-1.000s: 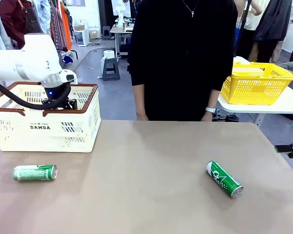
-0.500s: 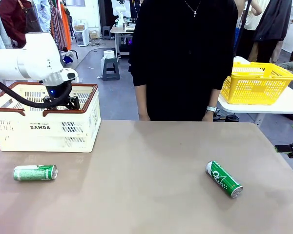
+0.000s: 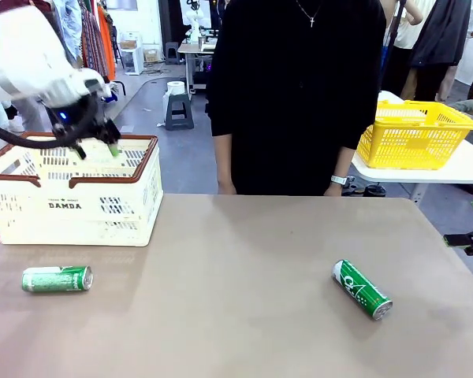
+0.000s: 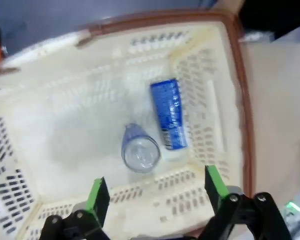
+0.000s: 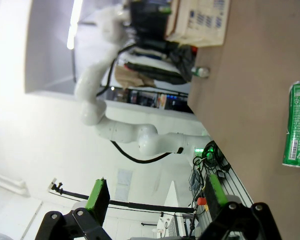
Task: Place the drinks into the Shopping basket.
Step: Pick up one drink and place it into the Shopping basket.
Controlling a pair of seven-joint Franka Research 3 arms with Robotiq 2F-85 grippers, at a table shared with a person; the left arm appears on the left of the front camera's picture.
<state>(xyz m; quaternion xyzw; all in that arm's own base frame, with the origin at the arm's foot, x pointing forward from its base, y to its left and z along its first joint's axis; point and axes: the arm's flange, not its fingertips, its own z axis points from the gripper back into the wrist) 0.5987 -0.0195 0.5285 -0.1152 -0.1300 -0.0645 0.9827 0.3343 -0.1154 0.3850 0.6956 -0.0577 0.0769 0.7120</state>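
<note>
The cream Shopping basket [image 3: 139,187] with a brown rim stands at the table's far left. My left gripper [image 3: 95,147] hangs open just above it, nothing between its green pads. In the left wrist view, two blue drinks rest on the basket floor [image 4: 65,130]. One can [image 4: 170,114] lies on its side; the other [image 4: 140,151] is a see-through bottle seen end-on, below my left gripper [image 4: 155,192]. Two green drinks lie on the table, one front left [image 3: 57,279] and one right of centre [image 3: 363,290]. My right gripper [image 5: 155,195] is open and empty, with a green can [image 5: 297,125] off to its side.
A person in black [image 3: 299,94] stands at the far edge with arms hanging down. A yellow mesh basket [image 3: 414,134] sits on a separate white table at back right. The brown tabletop [image 3: 236,268] is bare between the two green cans.
My left gripper has opened and risen out of the basket. The green cans and the right arm have stayed put.
</note>
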